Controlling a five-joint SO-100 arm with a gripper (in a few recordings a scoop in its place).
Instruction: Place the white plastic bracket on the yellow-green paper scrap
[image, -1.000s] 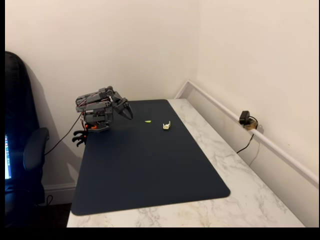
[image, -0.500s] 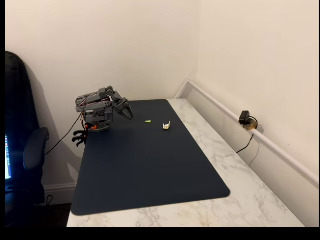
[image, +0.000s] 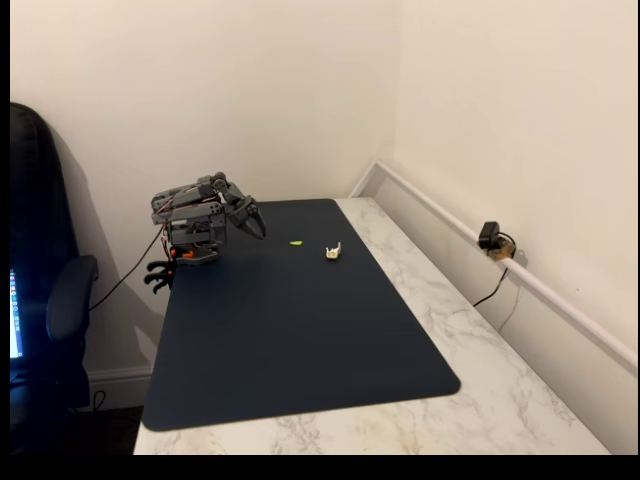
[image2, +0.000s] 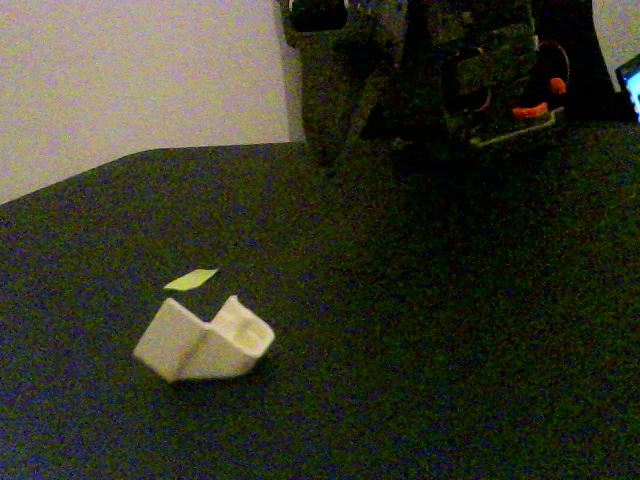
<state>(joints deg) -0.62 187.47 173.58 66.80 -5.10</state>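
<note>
Small cream angular plastic bracket lies on dark navy mat, just beside yellow-green paper sliver. Grey arm's gripper hangs well apart, jaws' opening indiscernible; nothing intervenes.

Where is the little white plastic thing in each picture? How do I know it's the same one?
A fixed view, from high up: the white plastic bracket lies near the far end of the dark mat, right of middle.
A fixed view, from low down: the bracket sits big at lower left.
Shared landmark: the yellow-green paper scrap lies close beside it, apart, in both fixed views.
</note>
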